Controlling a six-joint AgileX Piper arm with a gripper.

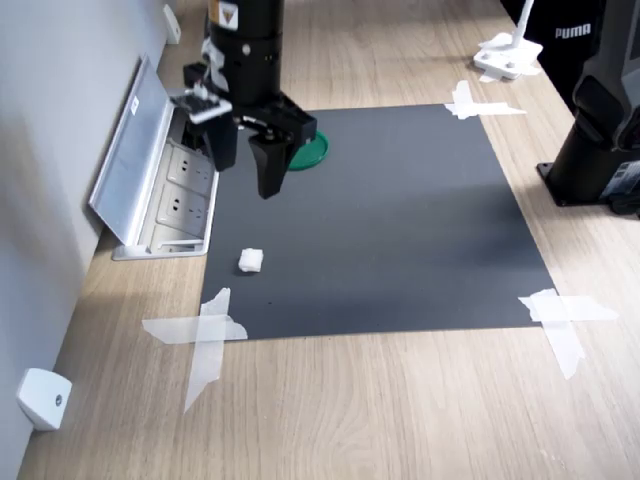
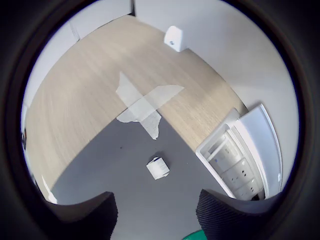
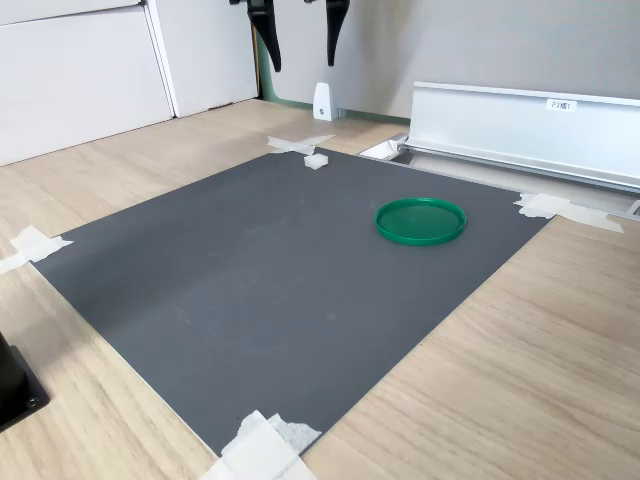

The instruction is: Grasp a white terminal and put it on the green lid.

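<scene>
Light wood-grain worktop (image 1: 400, 400) carried a dark grey rectangular mat (image 1: 380, 220) taped down at its corners with white tape strips (image 1: 205, 335). The black end effector (image 1: 246, 173) hung above the mat with its jaws spread wide and nothing between them. The tiny white blocky plastic terminal (image 1: 250, 261) lay on the mat near the taped corner — free of the fingers. The flat round dark-green plastic lid (image 3: 420, 220) sat on the mat, well apart from the terminal.

Looks like an office or lab bench: wood table (image 1: 400, 410), taped-down dark mat (image 1: 380, 220), flip-up power socket box (image 1: 175, 195) in it.
</scene>
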